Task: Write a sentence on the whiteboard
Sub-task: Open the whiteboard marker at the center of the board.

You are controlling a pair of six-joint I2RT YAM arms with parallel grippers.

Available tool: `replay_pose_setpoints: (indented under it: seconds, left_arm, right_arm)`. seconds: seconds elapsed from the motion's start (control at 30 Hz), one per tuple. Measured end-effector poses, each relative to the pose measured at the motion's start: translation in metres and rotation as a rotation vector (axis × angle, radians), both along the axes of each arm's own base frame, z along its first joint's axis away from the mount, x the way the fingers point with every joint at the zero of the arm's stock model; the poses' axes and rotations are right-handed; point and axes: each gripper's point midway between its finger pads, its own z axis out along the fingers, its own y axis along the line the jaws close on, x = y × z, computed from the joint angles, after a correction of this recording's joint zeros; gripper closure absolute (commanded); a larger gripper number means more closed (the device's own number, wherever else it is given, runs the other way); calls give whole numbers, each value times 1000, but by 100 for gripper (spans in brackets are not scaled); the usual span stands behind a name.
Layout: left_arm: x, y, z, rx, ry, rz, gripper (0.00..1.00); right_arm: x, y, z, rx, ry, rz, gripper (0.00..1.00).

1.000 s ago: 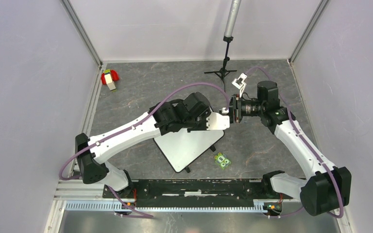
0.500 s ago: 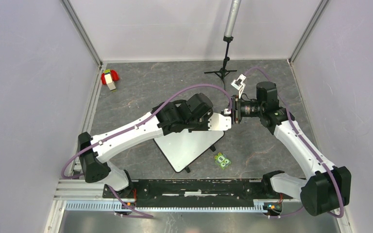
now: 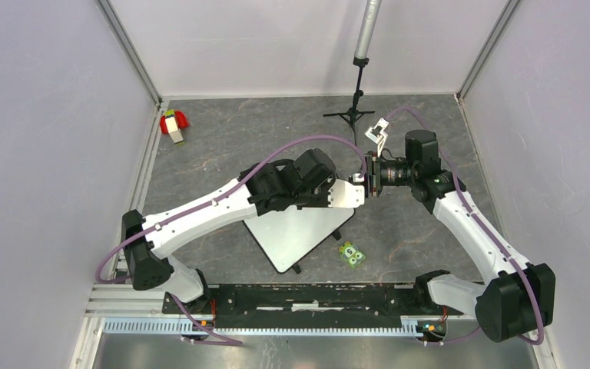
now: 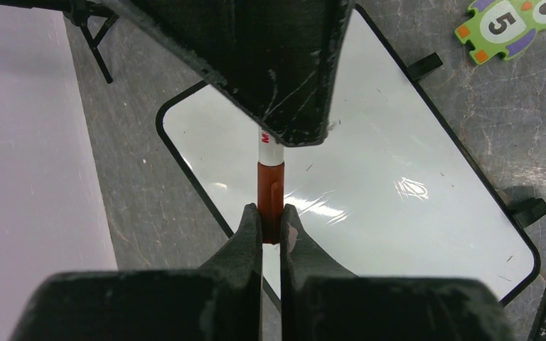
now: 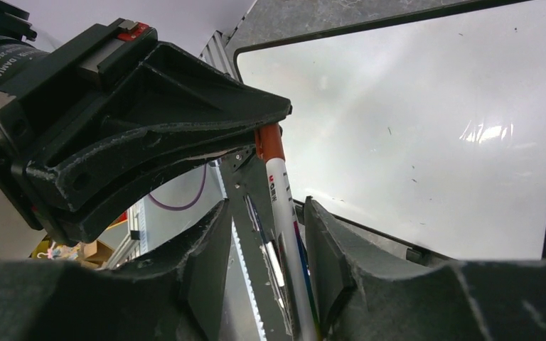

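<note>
The whiteboard [image 3: 299, 231] lies flat on the grey table under both grippers, also in the left wrist view [image 4: 398, 142] and the right wrist view [image 5: 434, 106]. Its surface is blank; the sentence does not show on it. A marker with a white barrel [image 5: 282, 192] and a reddish-brown cap [image 4: 270, 188] hangs in the air above the board. My left gripper [image 4: 271, 213] [image 3: 359, 192] is shut on the cap. My right gripper [image 5: 264, 206] [image 3: 370, 181] faces it tip to tip, jaws apart around the barrel, which leans on one finger.
A green number-5 puzzle piece [image 3: 352, 254] lies just right of the board's near corner. A black tripod stand [image 3: 353, 108] is at the back. A red, yellow and white toy [image 3: 174, 124] lies at the back left. The black rail [image 3: 307, 296] runs along the near edge.
My left arm has pushed slightly to the right with the marker, and my right gripper has opened a little wider. The board has not moved.
</note>
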Motion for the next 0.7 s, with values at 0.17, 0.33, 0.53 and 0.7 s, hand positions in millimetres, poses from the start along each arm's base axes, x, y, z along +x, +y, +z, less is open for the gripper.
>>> replay_pose_setpoints:
  seconds: [0.17,0.33,0.53,0.7]
  left_arm:
    - [5,5,1,0,-6,18,98]
    - [5,5,2,-3,-7,20,98]
    - [5,4,5,-10,-3,16,98]
    - [5,-2,10,-25,4,5,98]
  right_arm:
    - [-1,0,0,3,5,2,51]
    - [0,0,0,2,2,-1,59]
    - [1,0,1,5,3,-4,62]
    - [2,0,2,9,-2,-7,63]
